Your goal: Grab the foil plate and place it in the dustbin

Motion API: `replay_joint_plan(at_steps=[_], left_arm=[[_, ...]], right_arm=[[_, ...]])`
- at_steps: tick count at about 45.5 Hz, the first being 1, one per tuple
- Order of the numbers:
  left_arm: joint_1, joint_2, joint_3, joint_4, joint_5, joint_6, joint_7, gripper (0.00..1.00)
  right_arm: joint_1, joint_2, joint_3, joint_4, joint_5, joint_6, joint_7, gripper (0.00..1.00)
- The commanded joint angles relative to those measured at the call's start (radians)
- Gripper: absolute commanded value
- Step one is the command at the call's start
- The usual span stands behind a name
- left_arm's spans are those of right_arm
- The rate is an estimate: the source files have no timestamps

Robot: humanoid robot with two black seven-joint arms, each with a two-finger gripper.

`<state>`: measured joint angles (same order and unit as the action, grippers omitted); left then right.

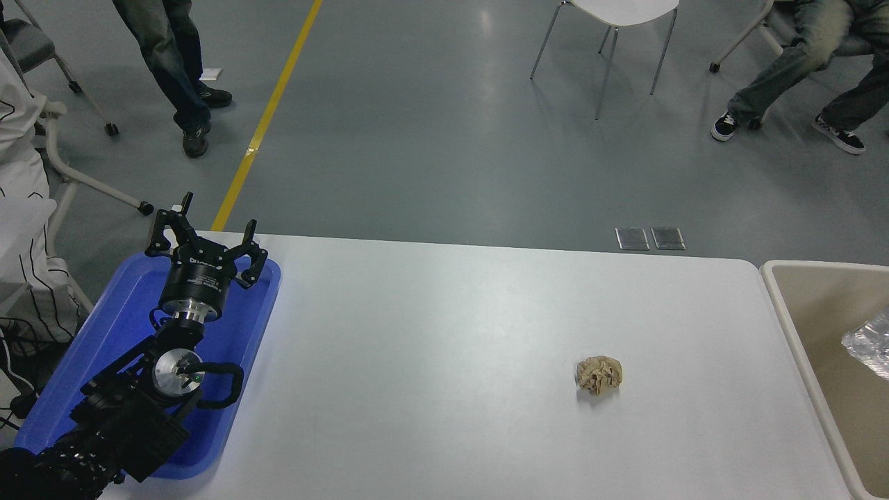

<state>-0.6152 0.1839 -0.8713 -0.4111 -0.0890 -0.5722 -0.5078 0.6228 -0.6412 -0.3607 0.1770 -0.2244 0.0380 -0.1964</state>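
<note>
The foil plate [868, 343] shows only as a crinkled silver piece at the picture's right edge, inside the beige dustbin [783, 316] that stands off the table's right end. Nothing is seen gripping it. My left gripper [208, 222] is parked at the lower left above a blue tray, open and holding nothing. My right arm is out of view.
A crumpled tan paper ball [599, 375] lies on the white table [430, 347], right of centre. The shallow blue tray [121, 305] sits under the left arm. A person's legs [173, 69], a chair [611, 42] and a seated person's legs [799, 76] are beyond the far edge.
</note>
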Motion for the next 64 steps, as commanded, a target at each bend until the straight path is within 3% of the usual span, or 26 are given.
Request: replay_joint_plan(at_steps=[1, 6, 10, 15, 30, 45, 50, 64], left_arm=[[0.000, 0.000, 0.000, 0.000, 0.000, 0.000, 0.000, 1.00], [0.000, 0.000, 0.000, 0.000, 0.000, 0.000, 0.000, 1.00], [0.000, 0.000, 0.000, 0.000, 0.000, 0.000, 0.000, 1.00], [0.000, 0.000, 0.002, 0.000, 0.000, 0.000, 0.000, 1.00], [0.000, 0.000, 0.000, 0.000, 0.000, 0.000, 0.000, 1.00], [0.000, 0.000, 0.000, 0.000, 0.000, 0.000, 0.000, 1.00], [0.000, 0.000, 0.000, 0.000, 0.000, 0.000, 0.000, 1.00], [0.000, 0.000, 0.000, 0.000, 0.000, 0.000, 0.000, 1.00]], right_arm=[[-0.006, 0.011, 0.003, -0.008, -0.004, -0.010, -0.003, 0.08], [-0.005, 0.006, 0.002, -0.010, -0.009, -0.044, 0.002, 0.68], [-0.005, 0.011, 0.002, -0.007, -0.010, -0.093, 0.002, 0.82], [-0.005, 0.012, 0.002, -0.007, -0.010, -0.115, 0.002, 0.88], [0.006, 0.044, -0.012, -0.007, -0.015, -0.125, 0.000, 0.89], [0.034, 0.038, -0.014, 0.048, -0.021, -0.121, 0.003, 0.99], [0.061, -0.005, -0.014, 0.133, -0.041, -0.121, 0.005, 0.99], [0.256, -0.204, -0.014, 0.522, -0.245, -0.112, 0.005, 0.99]])
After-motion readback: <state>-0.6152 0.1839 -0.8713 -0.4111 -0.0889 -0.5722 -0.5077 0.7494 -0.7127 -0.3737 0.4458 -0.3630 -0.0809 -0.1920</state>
